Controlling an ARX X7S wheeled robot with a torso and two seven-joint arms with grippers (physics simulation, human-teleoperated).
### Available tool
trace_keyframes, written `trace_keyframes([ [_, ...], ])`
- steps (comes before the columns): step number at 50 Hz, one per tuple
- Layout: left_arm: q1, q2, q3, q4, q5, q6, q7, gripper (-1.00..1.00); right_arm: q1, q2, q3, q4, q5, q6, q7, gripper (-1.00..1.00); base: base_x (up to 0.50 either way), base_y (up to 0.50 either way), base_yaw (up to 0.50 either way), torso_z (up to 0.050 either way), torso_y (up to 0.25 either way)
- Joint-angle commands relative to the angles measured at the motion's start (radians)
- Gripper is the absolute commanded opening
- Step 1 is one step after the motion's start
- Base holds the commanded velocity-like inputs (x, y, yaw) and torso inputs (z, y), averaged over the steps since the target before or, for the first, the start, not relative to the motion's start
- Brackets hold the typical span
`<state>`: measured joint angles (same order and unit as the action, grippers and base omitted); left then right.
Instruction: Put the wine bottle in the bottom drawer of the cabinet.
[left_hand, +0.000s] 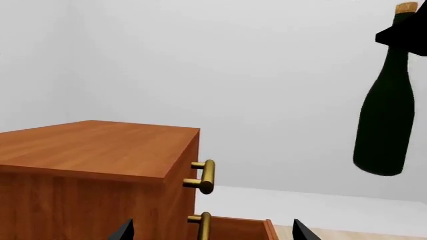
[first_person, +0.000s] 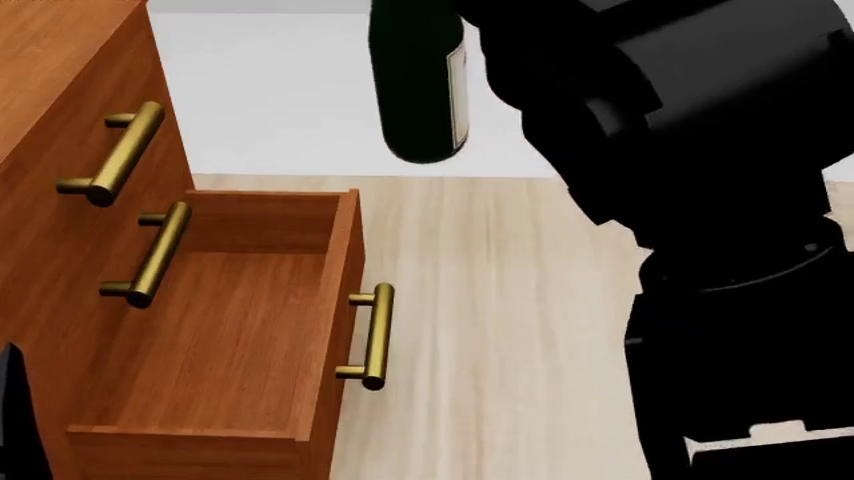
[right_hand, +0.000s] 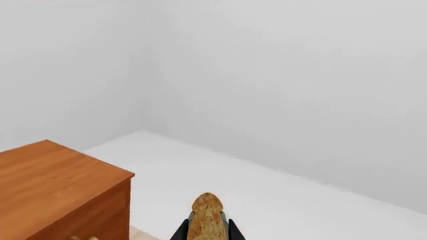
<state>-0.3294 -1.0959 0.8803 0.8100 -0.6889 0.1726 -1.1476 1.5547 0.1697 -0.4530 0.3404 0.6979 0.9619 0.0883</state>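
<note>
Between the right gripper's closed jaws sits the wine bottle's corked neck, bottle hanging at twelve o'clock above floor, beyond the open bottom drawer of the cabinet. Left gripper's fingertips stand spread, empty.

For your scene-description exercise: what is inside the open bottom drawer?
Only the bare wood floor of the bottom drawer shows. The wine bottle hangs above and beyond it. The cabinet hides the drawer's rear.
</note>
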Motion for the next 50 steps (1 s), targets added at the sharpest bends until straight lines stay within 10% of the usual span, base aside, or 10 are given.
trace_keyframes([
  [1, 0.004, -0.003, -0.004, -0.004, -0.001, 0.007, 0.001, 1.0, 0.021, -0.056, 0.007, 0.077, 0.001, -0.018, -0.02, -1.0, 0.0, 0.0, 0.0, 0.0, 0.0],
  [33, 0.024, -0.005, -0.012, -0.021, 0.001, 0.034, 0.006, 1.0, 0.113, -0.164, 0.002, 0.372, 0.12, -0.113, -0.102, -1.0, 0.0, 0.0, 0.0, 0.0, 0.001],
  [50, 0.035, -0.009, -0.018, -0.02, 0.007, 0.049, 0.006, 1.0, 0.231, -0.169, -0.574, 0.644, 0.68, -0.366, -0.067, -1.0, 0.0, 0.0, 0.0, 0.0, 0.001],
])
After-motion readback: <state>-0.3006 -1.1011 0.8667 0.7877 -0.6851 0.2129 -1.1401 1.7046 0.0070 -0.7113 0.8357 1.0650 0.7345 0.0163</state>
